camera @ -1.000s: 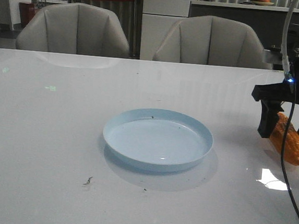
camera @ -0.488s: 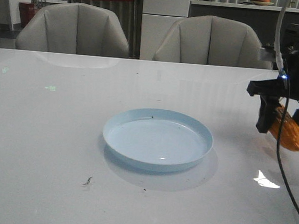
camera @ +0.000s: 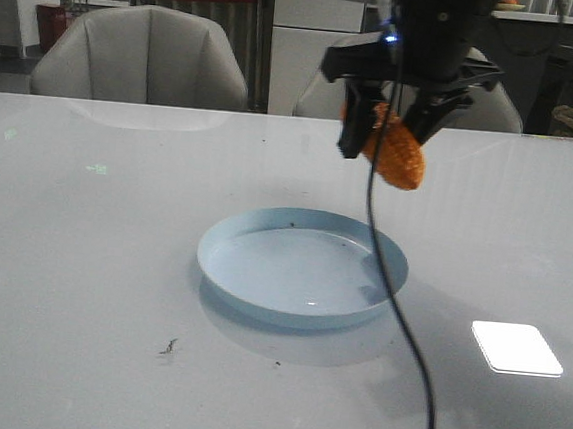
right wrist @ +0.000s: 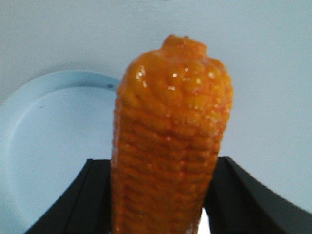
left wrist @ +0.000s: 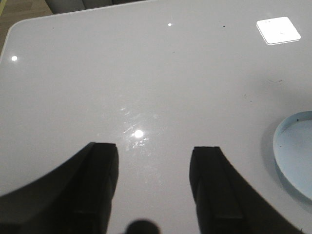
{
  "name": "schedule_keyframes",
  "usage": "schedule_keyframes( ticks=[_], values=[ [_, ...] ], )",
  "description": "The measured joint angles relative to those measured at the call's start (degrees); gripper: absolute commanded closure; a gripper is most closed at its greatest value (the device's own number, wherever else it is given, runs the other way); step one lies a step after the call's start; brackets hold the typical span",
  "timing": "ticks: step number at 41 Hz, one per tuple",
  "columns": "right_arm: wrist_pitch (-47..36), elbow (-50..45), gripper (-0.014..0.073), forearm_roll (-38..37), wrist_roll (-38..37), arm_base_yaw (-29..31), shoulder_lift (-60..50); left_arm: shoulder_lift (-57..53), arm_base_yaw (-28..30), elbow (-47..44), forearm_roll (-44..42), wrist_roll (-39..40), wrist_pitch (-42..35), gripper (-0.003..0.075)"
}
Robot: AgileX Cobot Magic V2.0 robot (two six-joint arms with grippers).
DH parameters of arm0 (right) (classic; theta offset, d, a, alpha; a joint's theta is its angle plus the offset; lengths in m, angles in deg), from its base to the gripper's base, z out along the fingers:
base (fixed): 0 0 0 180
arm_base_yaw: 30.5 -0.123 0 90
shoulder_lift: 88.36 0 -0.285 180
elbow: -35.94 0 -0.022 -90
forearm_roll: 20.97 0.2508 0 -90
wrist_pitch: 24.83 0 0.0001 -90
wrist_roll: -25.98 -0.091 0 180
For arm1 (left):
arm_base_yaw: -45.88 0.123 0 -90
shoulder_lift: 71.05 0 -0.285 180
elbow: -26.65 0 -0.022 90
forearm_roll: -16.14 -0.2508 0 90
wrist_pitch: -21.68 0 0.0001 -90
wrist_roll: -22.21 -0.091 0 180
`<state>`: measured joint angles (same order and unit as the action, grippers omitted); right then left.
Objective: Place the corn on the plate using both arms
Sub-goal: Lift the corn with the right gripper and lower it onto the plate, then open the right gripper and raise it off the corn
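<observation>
The orange corn (camera: pixel 397 150) hangs in the air above the far right rim of the pale-blue plate (camera: pixel 226 239), held by my right gripper (camera: pixel 388 141), which is shut on it. In the right wrist view the corn (right wrist: pixel 170 136) fills the middle between the black fingers (right wrist: pixel 85 197), with the plate (right wrist: pixel 44 141) below and to one side. My left gripper (left wrist: pixel 153 161) is open and empty over bare white table; the plate's edge (left wrist: pixel 282 146) shows at the side of that view. The left arm does not show in the front view.
The white glossy table (camera: pixel 82 257) carries a few dark crumbs (camera: pixel 169 346) in front of the plate. Two grey chairs (camera: pixel 145 57) stand behind the far edge. A thin black cable (camera: pixel 397 325) hangs from the right arm across the plate's right side.
My right gripper has lifted the corn from the table at the right and carried it left and up, to above the plate's far right rim.
</observation>
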<state>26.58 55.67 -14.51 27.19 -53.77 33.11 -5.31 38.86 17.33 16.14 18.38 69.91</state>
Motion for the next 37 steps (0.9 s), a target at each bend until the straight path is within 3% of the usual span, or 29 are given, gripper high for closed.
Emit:
schedule_keyframes(
  ticks=[6, 13, 17, 25, 37],
  values=[
    [0.21, 0.0, 0.0316, 0.19, 0.0, -5.32, 2.94, 0.0, 0.0, 0.0, 0.0, 0.12, 0.0, 0.0316],
    [0.56, 0.0, 0.0307, 0.19, 0.0, -7.57, 7.15, 0.0, 0.0, 0.0, 0.0, 0.12, 0.27, 0.0316],
    [0.71, 0.0, 0.0234, 0.08, 0.13, -7.66, 8.62, 0.0, 0.0, -0.13, 0.0, 0.12, 0.69, 0.0316],
    [1.04, 0.0, -0.0001, -0.26, 0.13, -7.66, 9.45, 0.0, 0.0, -0.13, 0.3, 0.12, 0.94, 0.0317],
    [5.76, 4.25, -0.0021, -0.67, 0.13, -7.53, 9.19, 0.0, 0.0, -0.13, 0.41, 0.12, 0.94, 0.0316]
  ],
)
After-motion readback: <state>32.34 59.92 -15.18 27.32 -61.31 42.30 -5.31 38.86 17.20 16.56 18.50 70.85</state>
